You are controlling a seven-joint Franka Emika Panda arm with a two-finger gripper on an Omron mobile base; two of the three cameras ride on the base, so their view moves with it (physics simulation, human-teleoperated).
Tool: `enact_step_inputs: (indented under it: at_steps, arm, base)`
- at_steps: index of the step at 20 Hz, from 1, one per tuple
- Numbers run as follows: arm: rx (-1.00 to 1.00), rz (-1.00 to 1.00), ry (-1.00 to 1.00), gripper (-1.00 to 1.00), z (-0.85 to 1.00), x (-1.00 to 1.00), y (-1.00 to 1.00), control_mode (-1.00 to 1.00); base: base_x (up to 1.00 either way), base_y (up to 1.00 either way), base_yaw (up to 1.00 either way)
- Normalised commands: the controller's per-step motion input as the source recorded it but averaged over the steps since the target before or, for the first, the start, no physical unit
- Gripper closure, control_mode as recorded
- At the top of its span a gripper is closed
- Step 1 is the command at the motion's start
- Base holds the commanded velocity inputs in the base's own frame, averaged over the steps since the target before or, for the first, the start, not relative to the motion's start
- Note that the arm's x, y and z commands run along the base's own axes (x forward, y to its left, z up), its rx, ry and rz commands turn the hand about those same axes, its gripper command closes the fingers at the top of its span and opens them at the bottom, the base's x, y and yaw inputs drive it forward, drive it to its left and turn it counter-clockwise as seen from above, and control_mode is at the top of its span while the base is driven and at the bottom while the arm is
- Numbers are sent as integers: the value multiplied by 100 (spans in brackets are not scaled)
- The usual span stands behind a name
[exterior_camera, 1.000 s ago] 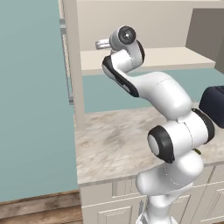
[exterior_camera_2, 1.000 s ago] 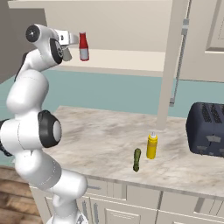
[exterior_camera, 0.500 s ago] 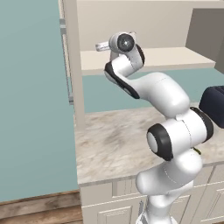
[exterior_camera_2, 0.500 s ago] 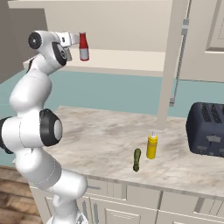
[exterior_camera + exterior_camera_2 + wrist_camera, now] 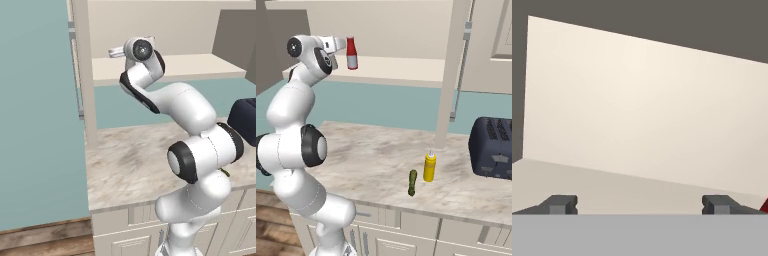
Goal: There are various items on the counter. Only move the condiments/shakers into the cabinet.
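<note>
The gripper (image 5: 639,204) is seen with its jaws spread wide and nothing between them, up at shelf height. The small red bottle (image 5: 352,53) stands upright on the cabinet (image 5: 406,67) shelf, just at its 3 o'clock in the right base view, so one condiment appears delivered. Left on the counter (image 5: 371,160) are the yellow squeeze bottle (image 5: 429,167) and the vegetable (image 5: 412,182); the grey shaker is on the shelf, partly hidden behind the gripper. In the hand view a red sliver is caught at 4 o'clock.

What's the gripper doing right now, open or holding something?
Gripper: open, jaws spread wide and holding nothing; the small red bottle with white label stands on the cream cabinet shelf beside it.
</note>
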Motion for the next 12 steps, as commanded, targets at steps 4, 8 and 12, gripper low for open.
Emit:
enact_step_inputs:
  at_steps: [4,8,12]
  arm:
    - [-5,0,-8,-100,-14,10,0,-100]
    - [-7,0,-12,-100,-21,17,0,-100]
    - [-1,0,-4,-100,-5,4,0,-100]
  base:
    - [0,0,0]
    - [0,0,0]
    - [0,0,0]
